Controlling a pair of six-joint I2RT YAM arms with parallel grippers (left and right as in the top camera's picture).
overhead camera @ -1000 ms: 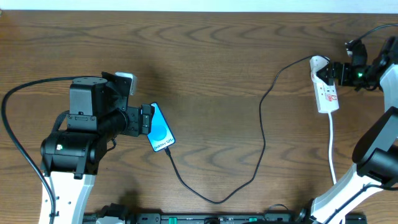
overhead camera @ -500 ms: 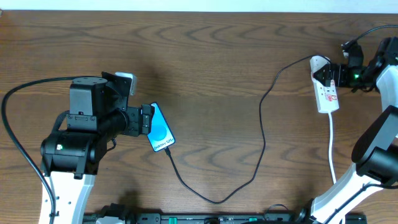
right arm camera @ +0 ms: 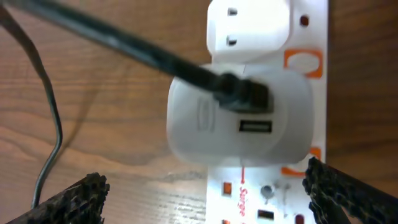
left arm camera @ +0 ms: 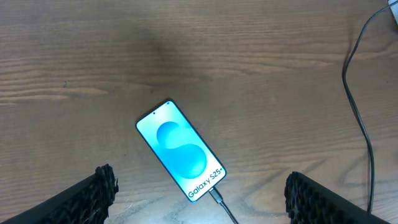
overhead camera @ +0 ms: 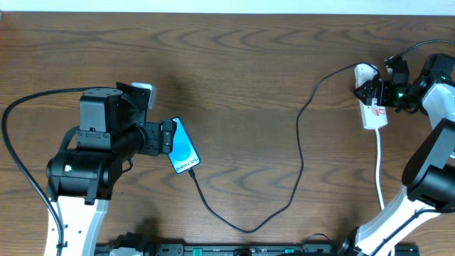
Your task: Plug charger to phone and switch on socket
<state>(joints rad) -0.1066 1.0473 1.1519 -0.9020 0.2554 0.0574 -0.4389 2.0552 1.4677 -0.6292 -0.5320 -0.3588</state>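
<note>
The phone (overhead camera: 183,151) lies slanted on the wooden table, blue screen up (left arm camera: 180,151). The charger's plug tip (left arm camera: 214,196) sits in the phone's lower end, and its thin black cable (overhead camera: 301,142) loops across to a white adapter (right arm camera: 239,118) on the socket (overhead camera: 372,110). My left gripper (overhead camera: 168,136) hangs open just left of the phone, its fingers (left arm camera: 102,186) wide and high above the table. My right gripper (overhead camera: 374,92) is open over the socket's adapter end, with the strip (right arm camera: 273,193) between its fingers (right arm camera: 74,199). I cannot tell whether it touches.
The socket's white cord (overhead camera: 379,163) runs down toward the right arm's base. The black cable's loop (overhead camera: 249,227) lies near the table's front edge. A black cable (overhead camera: 21,171) hangs around the left arm.
My right gripper has moved down over the socket's adapter end. The left arm, phone and charger cable have not moved.
</note>
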